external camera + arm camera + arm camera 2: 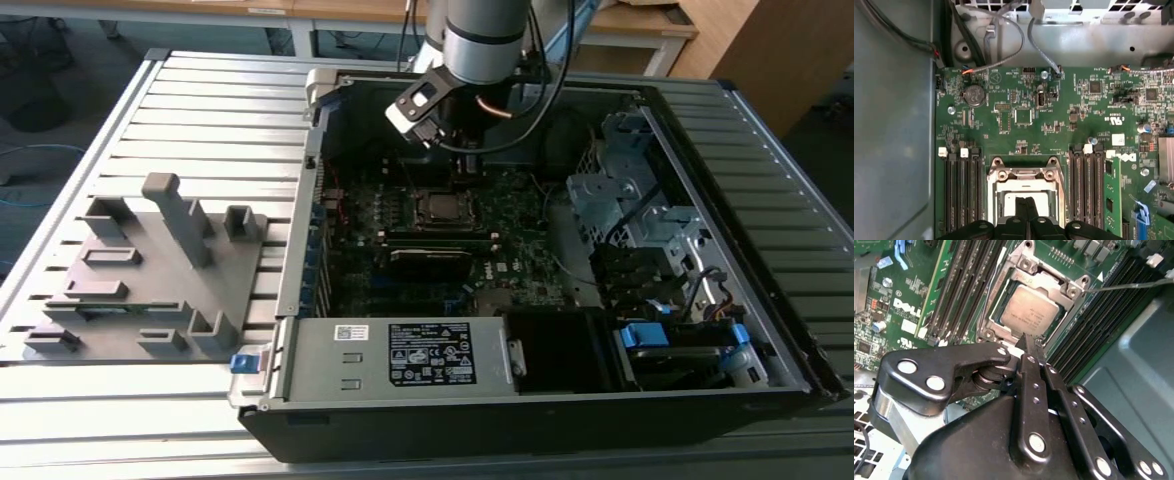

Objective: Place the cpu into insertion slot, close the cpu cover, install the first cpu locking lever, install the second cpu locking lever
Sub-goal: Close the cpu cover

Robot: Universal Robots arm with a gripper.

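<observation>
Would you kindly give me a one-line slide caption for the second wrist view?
Shut gripper poised at the edge of the lowered cpu cover, which frames the seated cpu.

In both wrist views, the cpu [1031,312] [1046,206] is partly hidden behind the closed gripper [1030,342] [1027,200]. In the exterior view, the arm [483,40] is cut off at twelve o'clock, and the cpu cover [437,194] is small but can be made out.

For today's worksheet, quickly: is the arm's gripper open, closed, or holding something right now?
The gripper: closed, nothing visibly held, its tips at the edge of the thin silver metal square-framed cpu cover.
</observation>
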